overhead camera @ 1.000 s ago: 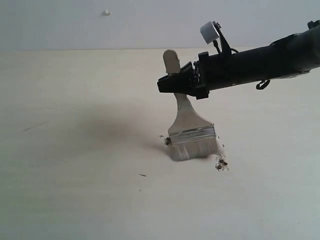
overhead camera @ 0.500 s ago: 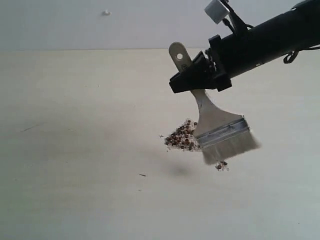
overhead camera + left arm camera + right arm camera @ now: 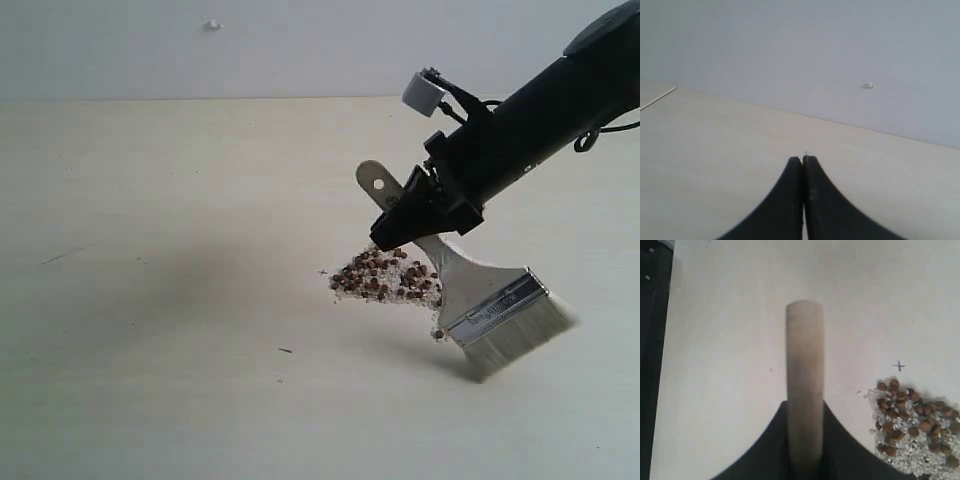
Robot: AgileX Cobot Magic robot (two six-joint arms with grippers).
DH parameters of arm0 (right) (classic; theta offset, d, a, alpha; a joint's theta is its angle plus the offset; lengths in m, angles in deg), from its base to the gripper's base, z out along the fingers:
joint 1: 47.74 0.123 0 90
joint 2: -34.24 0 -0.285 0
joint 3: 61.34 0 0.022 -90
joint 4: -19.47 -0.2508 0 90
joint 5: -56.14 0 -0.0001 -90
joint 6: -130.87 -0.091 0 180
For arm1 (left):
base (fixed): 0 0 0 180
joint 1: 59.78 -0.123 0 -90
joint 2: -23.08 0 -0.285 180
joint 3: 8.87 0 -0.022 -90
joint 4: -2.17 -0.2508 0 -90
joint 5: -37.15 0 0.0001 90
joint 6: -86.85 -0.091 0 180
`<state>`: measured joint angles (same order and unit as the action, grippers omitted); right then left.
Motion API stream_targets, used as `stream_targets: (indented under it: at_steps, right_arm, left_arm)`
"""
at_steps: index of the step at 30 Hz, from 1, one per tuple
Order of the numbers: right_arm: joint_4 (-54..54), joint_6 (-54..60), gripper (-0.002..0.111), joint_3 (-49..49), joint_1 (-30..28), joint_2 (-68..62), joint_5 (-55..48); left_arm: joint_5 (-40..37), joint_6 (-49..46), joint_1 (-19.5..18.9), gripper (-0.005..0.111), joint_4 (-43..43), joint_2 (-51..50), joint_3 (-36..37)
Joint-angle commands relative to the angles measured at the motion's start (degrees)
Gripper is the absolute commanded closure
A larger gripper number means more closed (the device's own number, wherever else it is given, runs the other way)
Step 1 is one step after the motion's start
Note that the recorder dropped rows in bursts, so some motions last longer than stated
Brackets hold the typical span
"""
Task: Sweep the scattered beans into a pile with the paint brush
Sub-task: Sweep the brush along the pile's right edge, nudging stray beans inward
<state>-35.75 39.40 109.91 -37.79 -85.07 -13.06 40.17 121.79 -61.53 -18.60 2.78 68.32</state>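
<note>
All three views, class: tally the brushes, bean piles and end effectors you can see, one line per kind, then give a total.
Brush: 1
Pile: 1
End effectors: 2, the left end effector and the right end effector
Total: 4

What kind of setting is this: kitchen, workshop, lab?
Probably a robot test bench: a pale tabletop, a plain blank wall behind it, and a paint brush held by the right gripper beside a pile of beans.
</note>
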Motion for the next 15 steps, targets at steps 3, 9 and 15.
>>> stream_targets:
  at_steps: [3,9,15]
  right_arm:
    - [-0.3,2.0,0.108,-0.1,-0.1,-1.9,4.5]
    - [-2.6,4.8,0.108,-0.1,-0.1,-4.2,10.1]
    - [-12.2,12.2,0.108,-0.1,-0.1,-4.6,9.9]
  left_arm:
    - [0.2,-0.3,-0.2,0.107,0.4,0.3,0.0]
    - [0.2,-0.3,-0.2,0.107,0.4,0.3,0.0]
    - [0.2,-0.3,-0.2,0.107,0.4,0.3,0.0]
